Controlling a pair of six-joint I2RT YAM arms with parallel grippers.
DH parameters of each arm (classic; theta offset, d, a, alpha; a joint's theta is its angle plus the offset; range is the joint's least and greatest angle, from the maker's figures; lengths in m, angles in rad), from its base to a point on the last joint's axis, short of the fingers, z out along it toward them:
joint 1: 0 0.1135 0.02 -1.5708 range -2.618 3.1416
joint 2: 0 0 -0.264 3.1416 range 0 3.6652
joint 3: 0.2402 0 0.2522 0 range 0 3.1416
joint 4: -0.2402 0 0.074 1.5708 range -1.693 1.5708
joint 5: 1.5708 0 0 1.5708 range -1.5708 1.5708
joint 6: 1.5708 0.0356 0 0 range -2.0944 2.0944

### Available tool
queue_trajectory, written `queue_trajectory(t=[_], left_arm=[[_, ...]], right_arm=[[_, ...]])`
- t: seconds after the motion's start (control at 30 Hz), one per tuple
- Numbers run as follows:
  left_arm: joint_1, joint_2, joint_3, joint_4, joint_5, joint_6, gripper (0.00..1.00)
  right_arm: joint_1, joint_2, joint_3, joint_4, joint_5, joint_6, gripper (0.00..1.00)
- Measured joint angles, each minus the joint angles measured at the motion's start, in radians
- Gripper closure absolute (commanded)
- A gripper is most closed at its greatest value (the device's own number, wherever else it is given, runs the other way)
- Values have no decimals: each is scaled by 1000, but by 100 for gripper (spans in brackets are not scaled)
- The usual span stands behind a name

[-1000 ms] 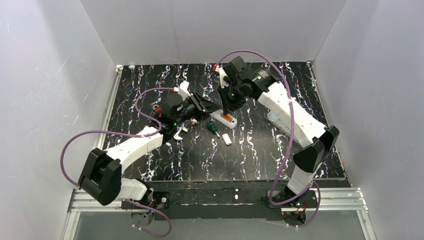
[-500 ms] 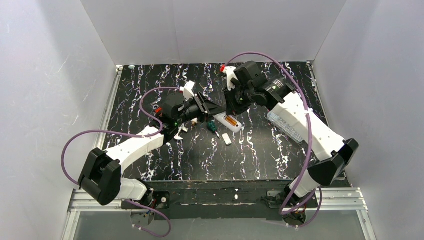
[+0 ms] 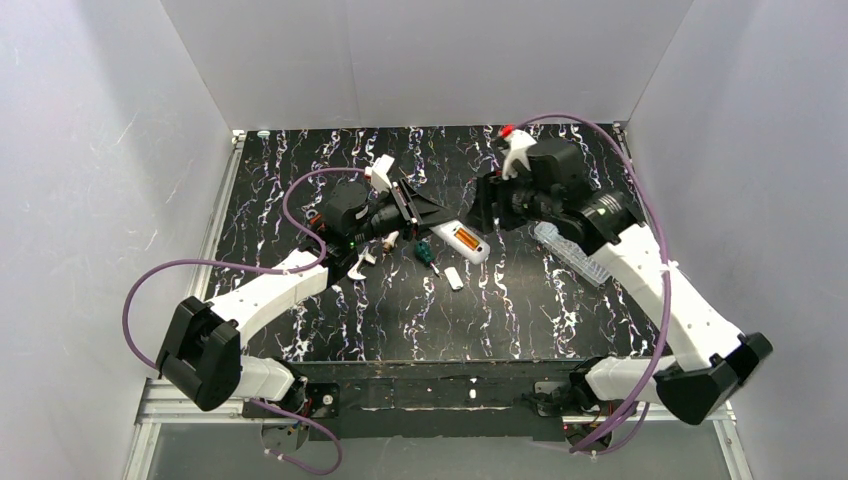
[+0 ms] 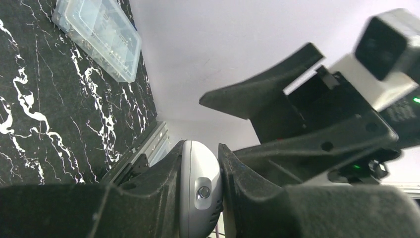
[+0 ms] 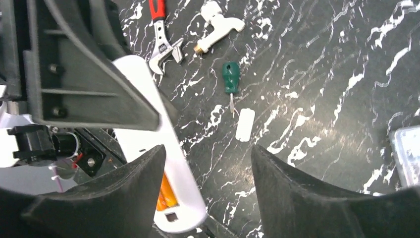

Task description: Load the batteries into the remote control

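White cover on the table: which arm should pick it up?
Probably right. For the white cover, the right gripper is open and empty; the left gripper is shut on the remote control.

No writing, brand, number or sign can be read in any view. The remote control [image 5: 148,144], the batteries [image 5: 167,196] in it, the screwdriver [image 5: 230,77] and the clear box [image 3: 575,252] toward the tabletop's right edge show no legible print.

Black, white-veined worktop [image 3: 540,310] carrying loose tools.
Green-handled screwdriver [image 5: 230,79] lies tip-first just beside a small white cover [image 5: 245,124]; red-handled wrench [image 5: 161,42] and white hammer lie near; clear box [image 3: 573,253] well apart.
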State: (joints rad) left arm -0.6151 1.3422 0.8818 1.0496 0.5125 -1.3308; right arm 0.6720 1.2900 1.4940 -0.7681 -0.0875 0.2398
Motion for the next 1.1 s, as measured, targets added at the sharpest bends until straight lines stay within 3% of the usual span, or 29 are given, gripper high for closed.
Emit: queue_trajectory(t=[0.2,0.47,0.9,1.1], left_arm=[[0,2,5,16,5,-7,100],[0,16,17,34,7,-16,100],[0,25,17,45,11,-17,100],[0,25,17,45,13,-21,100]], right_arm=[[-156,-172,-251,196,-171,198,21],[-169,-285,-451,449,-331,429,21],[-174,-296,-511,565,-360,556,43],[-178,-293,-511,567,-365,568,45]])
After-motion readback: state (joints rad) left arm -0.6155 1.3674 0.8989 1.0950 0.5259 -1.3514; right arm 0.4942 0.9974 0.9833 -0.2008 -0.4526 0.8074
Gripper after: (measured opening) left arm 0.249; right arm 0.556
